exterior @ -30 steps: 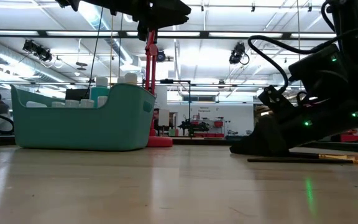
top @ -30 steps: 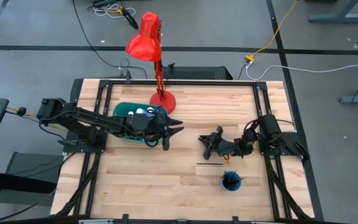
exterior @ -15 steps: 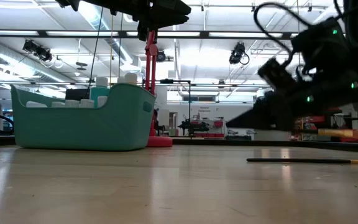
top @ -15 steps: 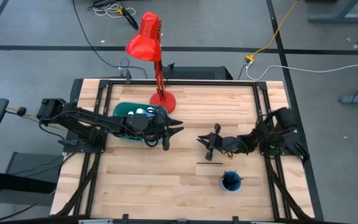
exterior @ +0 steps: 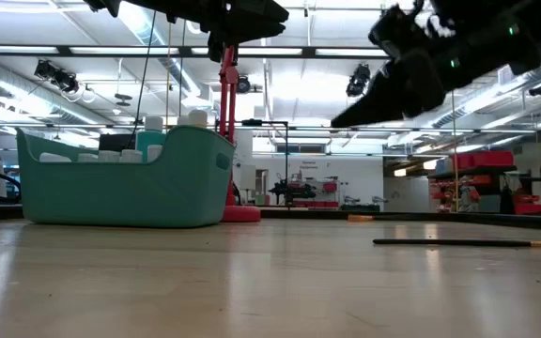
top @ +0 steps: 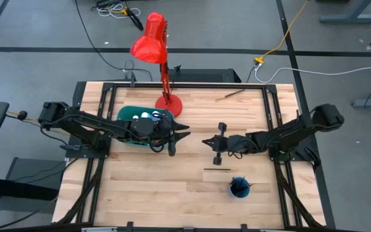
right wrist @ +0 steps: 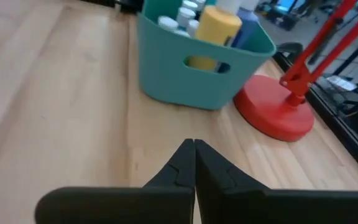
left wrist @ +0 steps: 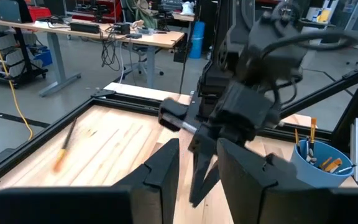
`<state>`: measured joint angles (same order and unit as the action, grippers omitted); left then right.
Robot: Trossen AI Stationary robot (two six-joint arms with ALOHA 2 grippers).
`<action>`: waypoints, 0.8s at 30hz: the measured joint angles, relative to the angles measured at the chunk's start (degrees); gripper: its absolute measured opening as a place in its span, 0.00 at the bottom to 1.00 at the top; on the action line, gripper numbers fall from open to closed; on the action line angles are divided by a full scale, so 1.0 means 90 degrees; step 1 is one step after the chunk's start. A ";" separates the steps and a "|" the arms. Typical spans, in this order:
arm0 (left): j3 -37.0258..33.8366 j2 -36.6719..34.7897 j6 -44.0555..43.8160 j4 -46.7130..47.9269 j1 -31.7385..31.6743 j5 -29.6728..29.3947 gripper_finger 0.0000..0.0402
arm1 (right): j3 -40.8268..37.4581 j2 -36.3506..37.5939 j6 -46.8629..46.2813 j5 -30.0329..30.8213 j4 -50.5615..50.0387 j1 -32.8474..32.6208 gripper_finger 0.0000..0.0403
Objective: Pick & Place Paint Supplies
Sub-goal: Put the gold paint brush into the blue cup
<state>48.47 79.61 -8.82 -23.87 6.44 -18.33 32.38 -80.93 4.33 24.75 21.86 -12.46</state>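
The teal bin [top: 140,119] holds several white-capped paint bottles [right wrist: 215,25]. One thin dark paintbrush [top: 218,169] lies flat on the wood right of centre, also seen in the low view [exterior: 458,242]. A second brush [top: 230,94] lies near the far edge, and the left wrist view shows its orange end [left wrist: 67,146]. More brushes stand in the blue cup [top: 239,187]. My left gripper [top: 184,131] hangs open beside the bin's right end and holds nothing. My right gripper [top: 206,142] is shut and empty, raised well above the table [exterior: 338,122], pointing toward the bin.
A red desk lamp stands on its round base [top: 168,102] just behind the bin, and its shade hangs over the far edge. Black rails frame the tabletop. The two grippers face each other across a short gap at mid-table. Bare wood lies along the near side.
My right gripper has risen from the tabletop beside the lying brush to well above it, and its arm has stretched out from a folded pose. A brush now lies near the far edge where none lay before. The left arm has kept still.
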 joint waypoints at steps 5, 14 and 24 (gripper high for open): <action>0.0000 0.0000 0.0000 0.0042 0.0002 0.0043 0.28 | 0.0192 0.0112 0.0207 -0.0070 -0.0404 -0.0001 0.00; 0.0000 0.0000 0.0000 0.0050 0.0004 0.0304 0.28 | 0.0192 0.0250 0.0815 0.0591 -0.0468 0.0029 0.10; 0.0000 0.0000 -0.0002 0.0052 0.0037 0.0309 0.28 | 0.0195 0.1331 0.0717 0.1013 -0.2280 0.0581 0.31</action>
<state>48.47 79.61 -8.84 -23.40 6.78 -15.55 34.13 -68.95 10.78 33.87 1.34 -7.24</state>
